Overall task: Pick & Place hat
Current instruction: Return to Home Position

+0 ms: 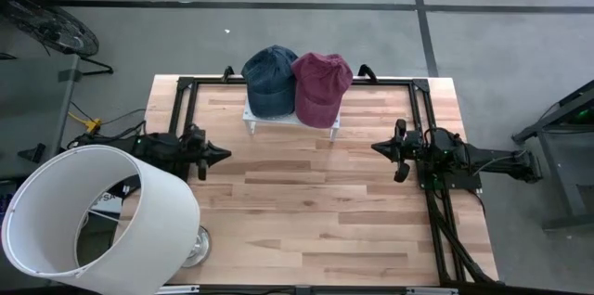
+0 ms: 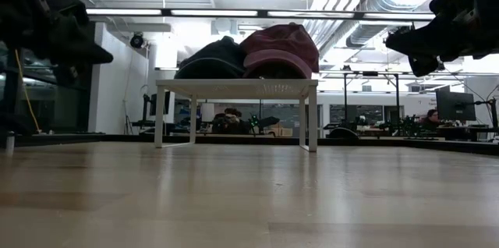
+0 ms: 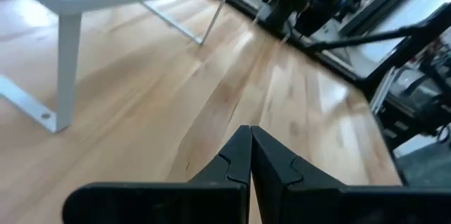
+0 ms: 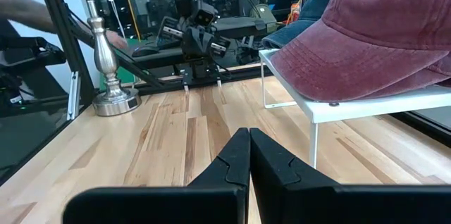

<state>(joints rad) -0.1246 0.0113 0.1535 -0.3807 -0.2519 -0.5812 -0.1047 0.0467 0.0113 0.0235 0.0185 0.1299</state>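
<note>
Two caps sit side by side on a small white stand (image 1: pixel 290 121) at the table's far middle: a dark blue cap (image 1: pixel 270 79) on the left and a maroon cap (image 1: pixel 321 84) on the right, both resting on the stand's top; the maroon cap's brim (image 4: pixel 366 62) overhangs the stand's edge. My left gripper (image 1: pixel 223 155) hovers shut at the table's left side, pointing right, well clear of the stand. My right gripper (image 1: pixel 378 148) hovers shut at the right side, pointing left. In the low view both caps (image 2: pixel 257 54) show above the stand.
A large white lampshade (image 1: pixel 97 216) on a metal base (image 4: pixel 113 97) stands at the table's near left corner. A black frame (image 1: pixel 181 100) runs along the far and right edges. Bare wood (image 1: pixel 306 211) lies between the arms and toward the near edge.
</note>
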